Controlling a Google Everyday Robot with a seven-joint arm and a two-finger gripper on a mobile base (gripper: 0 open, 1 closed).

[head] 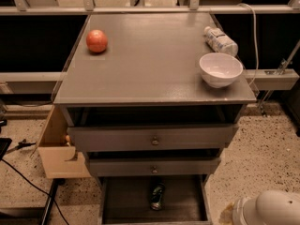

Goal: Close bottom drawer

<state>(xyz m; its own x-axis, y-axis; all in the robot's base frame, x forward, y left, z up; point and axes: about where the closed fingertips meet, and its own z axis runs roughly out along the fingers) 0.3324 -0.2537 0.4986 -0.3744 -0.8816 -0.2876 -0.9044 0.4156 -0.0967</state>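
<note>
The bottom drawer (126, 200) of the grey cabinet is pulled far out toward the camera. Its dark grey inside shows, and its front panel is cut off by the lower edge of the view. A dark can (157, 196) lies inside it. My gripper is partly in view. Its yellowish tip and a white rounded arm segment (269, 210) show at the bottom right corner, to the right of the open drawer.
The top drawer (152, 138) and middle drawer (152, 167) stand slightly out. On the cabinet top (150, 64) are a red apple (96, 41), a white bowl (221, 69) and a lying plastic bottle (220, 40). A light wooden box (58, 158) sits at the cabinet's left, with cables on the floor.
</note>
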